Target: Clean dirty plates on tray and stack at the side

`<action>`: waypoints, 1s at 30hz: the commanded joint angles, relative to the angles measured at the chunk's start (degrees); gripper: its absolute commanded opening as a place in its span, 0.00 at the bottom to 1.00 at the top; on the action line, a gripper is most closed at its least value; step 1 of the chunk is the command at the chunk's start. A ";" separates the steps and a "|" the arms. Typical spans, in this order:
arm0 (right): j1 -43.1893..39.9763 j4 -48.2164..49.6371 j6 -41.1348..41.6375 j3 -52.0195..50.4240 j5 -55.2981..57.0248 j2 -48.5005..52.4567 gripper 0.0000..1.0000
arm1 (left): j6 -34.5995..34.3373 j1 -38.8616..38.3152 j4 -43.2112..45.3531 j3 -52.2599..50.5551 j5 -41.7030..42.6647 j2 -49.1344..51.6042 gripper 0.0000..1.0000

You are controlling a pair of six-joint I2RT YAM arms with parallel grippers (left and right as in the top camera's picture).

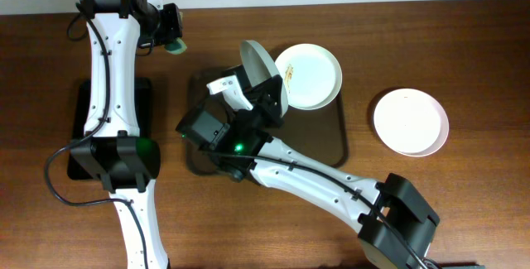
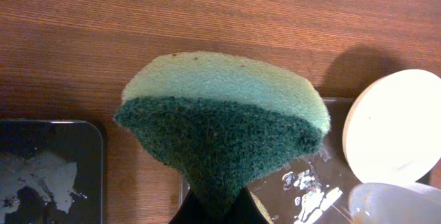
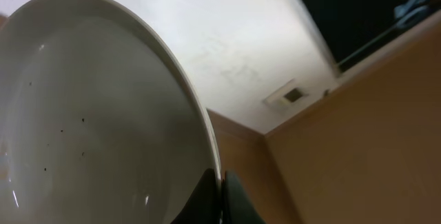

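My right gripper [image 1: 269, 103] is shut on the rim of a white plate [image 1: 261, 72] and holds it on edge above the dark brown tray [image 1: 338, 132]. In the right wrist view the plate [image 3: 89, 127] fills the left and shows small dark specks; the fingers [image 3: 222, 189] pinch its rim. A second plate [image 1: 310, 74] with brown smears lies on the tray's far end. A third plate [image 1: 410, 122] lies on the table to the right. My left gripper [image 1: 172, 41] is shut on a green sponge [image 2: 220, 127], held above the table left of the tray.
A smaller glossy black tray [image 1: 145, 103] lies at the left under my left arm; it also shows in the left wrist view [image 2: 48, 169]. The tilted plate [image 2: 393, 124] and the brown tray [image 2: 303, 189] show at the right of that view.
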 commanded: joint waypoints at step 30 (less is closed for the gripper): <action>-36.85 -23.85 15.30 0.98 -70.44 -23.15 0.04 | -0.52 0.00 -0.11 0.48 1.31 -0.17 0.01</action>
